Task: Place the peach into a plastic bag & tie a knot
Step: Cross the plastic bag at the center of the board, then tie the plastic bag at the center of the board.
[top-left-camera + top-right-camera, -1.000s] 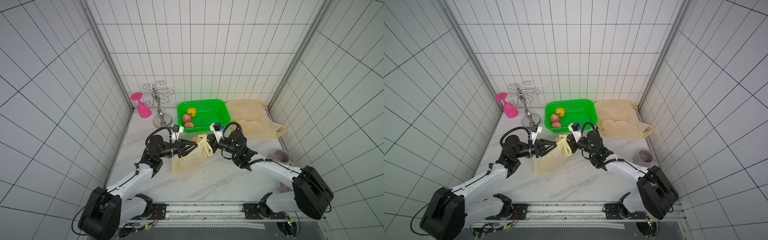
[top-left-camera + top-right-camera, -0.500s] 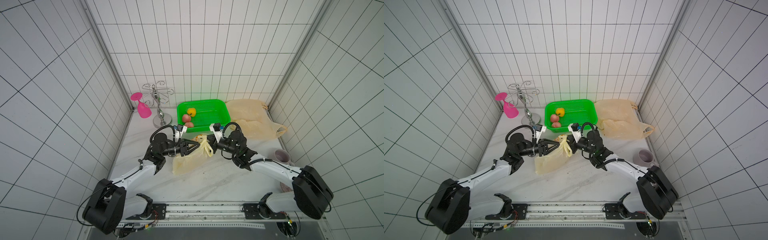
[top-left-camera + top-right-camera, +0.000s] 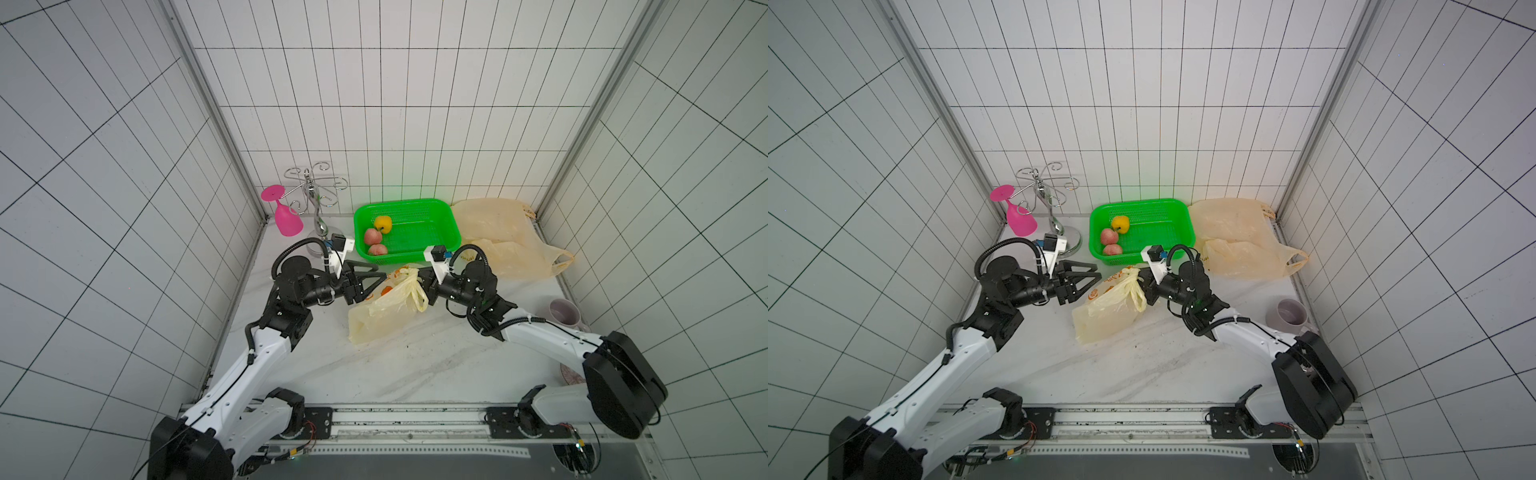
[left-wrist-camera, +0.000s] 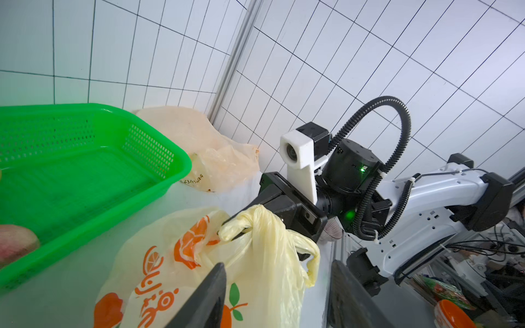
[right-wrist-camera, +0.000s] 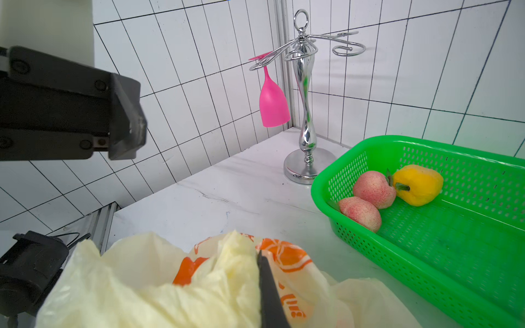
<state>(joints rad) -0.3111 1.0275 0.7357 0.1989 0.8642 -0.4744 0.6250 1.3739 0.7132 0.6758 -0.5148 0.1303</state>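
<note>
**Right gripper** (image 3: 422, 283): the jaws are closed on the gathered neck of the plastic bag (image 3: 384, 309). In the left wrist view the right gripper (image 4: 228, 227) pinches the twisted yellow film. The film folds over the tips and hides most of them. In the right wrist view only one dark finger (image 5: 268, 289) shows, and the picture's edge cuts it off.

**Left gripper** (image 3: 374, 287): the jaws stand open, just beside the bag's printed side. In the left wrist view a loose loop of film hangs between the two fingers (image 4: 210, 295), which are cut off at the edge. Whether either finger touches the film cannot be told.

**Bag**: the lower body lies on the bench (image 3: 395, 365) and the neck is raised. The film is cloudy, so the contents cannot be made out in any view.

**Fruit**: a peach (image 3: 372, 236) and a second peach (image 3: 377, 249) lie close together in the green basket (image 3: 401, 203) at the back of the bench. They sit beside a yellow fruit (image 3: 382, 223). The left wrist view shows only part of one peach (image 4: 14, 241), at the frame edge.

**Obstructed item**: a round patterned object (image 3: 570, 374) is mostly hidden behind the right arm and cannot be identified.
</note>
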